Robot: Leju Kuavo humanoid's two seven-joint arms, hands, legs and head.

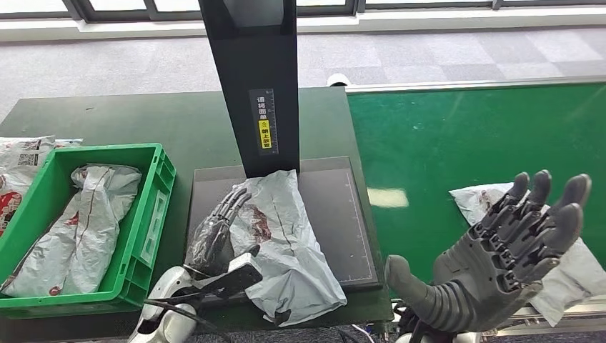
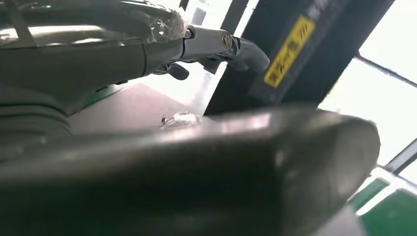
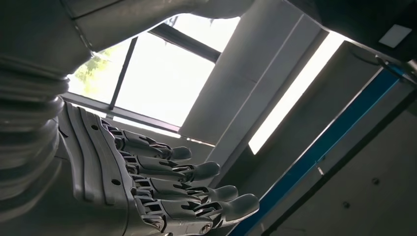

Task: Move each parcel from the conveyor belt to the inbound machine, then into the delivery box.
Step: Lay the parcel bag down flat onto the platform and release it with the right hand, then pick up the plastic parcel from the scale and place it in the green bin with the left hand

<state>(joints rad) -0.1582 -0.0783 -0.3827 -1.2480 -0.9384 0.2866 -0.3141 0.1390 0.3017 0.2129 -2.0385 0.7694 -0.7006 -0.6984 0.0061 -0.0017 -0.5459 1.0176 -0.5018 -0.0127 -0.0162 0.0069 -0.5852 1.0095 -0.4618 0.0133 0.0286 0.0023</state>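
Observation:
A grey plastic parcel (image 1: 286, 236) lies crumpled on the inbound machine's dark platform (image 1: 336, 207), in front of its black post (image 1: 250, 78). My left hand (image 1: 214, 236) rests along the parcel's left edge with its fingers stretched straight and its thumb against the wrapping; no grip shows. In the left wrist view the left hand (image 2: 147, 54) reaches toward the post (image 2: 300, 44). A second white parcel (image 1: 564, 275) lies on the green conveyor belt (image 1: 443, 136). My right hand (image 1: 507, 250) hovers over it, palm up and empty, its spread fingers (image 3: 167, 191) pointing at the ceiling.
A green delivery box (image 1: 154, 207) stands left of the platform with one grey parcel (image 1: 86, 221) inside. More bagged parcels (image 1: 21, 157) lie beyond its left wall. The belt's metal rail (image 1: 550, 314) runs along the near right edge.

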